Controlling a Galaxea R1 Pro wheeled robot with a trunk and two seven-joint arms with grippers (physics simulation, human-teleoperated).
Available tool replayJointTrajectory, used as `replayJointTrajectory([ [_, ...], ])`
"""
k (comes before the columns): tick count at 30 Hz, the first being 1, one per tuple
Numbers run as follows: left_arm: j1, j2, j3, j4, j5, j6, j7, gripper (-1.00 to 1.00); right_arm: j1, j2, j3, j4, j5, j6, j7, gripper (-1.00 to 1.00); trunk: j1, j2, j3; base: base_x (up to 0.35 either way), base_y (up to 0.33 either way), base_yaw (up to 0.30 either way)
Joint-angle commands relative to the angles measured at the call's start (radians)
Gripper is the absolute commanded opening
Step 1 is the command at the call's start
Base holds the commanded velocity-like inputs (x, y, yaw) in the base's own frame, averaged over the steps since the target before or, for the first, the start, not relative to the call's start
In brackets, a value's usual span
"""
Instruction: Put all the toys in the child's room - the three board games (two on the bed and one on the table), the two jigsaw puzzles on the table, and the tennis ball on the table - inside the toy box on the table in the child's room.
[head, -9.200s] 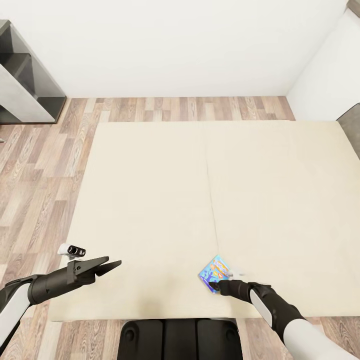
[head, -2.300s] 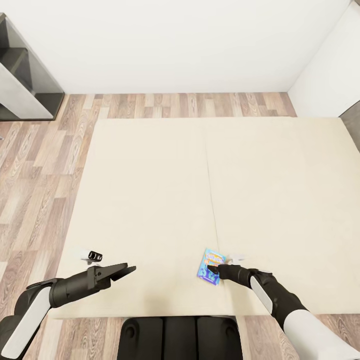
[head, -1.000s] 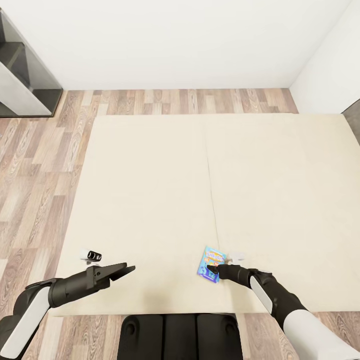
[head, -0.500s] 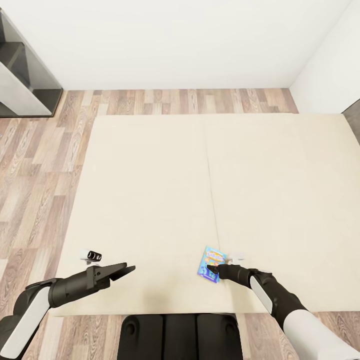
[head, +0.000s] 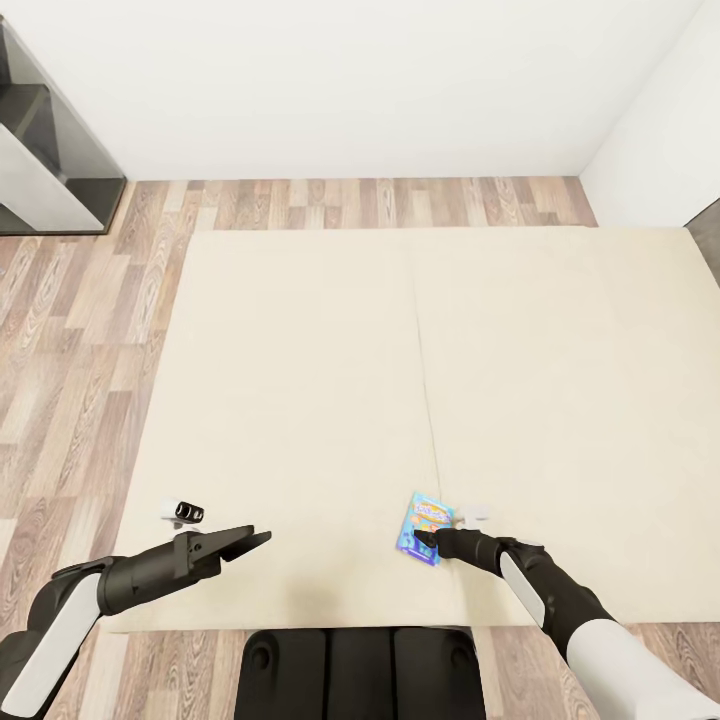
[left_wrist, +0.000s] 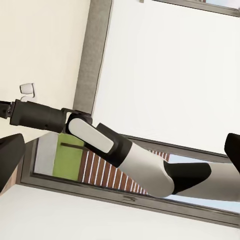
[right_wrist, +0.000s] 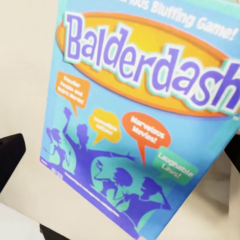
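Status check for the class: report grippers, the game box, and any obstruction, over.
Right gripper at the near edge of the blue board game, grip unconfirmed. Left gripper open, idle. Game flat on the bed. No obstruction visible.

A home bedroom: a wide beige bed (head: 300, 400) fills mid-frame; wood-plank floor (head: 70, 330) left; white walls (head: 350, 80) above.

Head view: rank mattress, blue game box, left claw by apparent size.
1. Mattress, by far the largest.
2. Left claw; it sits nearer the camera than the box, so this rank is unsure.
3. Blue game box, looking slightly smaller than the claw.
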Motion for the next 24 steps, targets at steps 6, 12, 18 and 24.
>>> replayJointTrajectory([
  [6, 0.0, 0.0, 0.0, 0.0, 0.001, 0.005, -0.002, 1.0, 0.0, -0.001, 0.004, -0.002, -0.009, 0.006, -0.002, 1.0, 0.001, -0.001, -0.001, 0.0, 0.0, 0.0],
  [12, 0.0, 0.001, 0.0, 0.0, 0.001, 0.005, -0.002, 1.0, 0.0, -0.001, 0.004, -0.03, -0.009, 0.008, -0.003, 1.0, 0.001, -0.001, -0.001, 0.0, 0.0, 0.0],
  [18, 0.0, 0.001, 0.0, 0.0, 0.001, 0.005, -0.002, 1.0, 0.0, -0.002, 0.004, -0.047, -0.009, 0.01, -0.003, 1.0, 0.001, -0.001, -0.001, 0.0, 0.0, 0.0],
  [24, 0.0, 0.003, 0.0, 0.0, 0.002, 0.005, -0.002, 1.0, 0.0, -0.001, 0.004, -0.053, -0.009, 0.01, -0.004, 1.0, 0.001, -0.001, -0.001, 0.0, 0.0, 0.0],
])
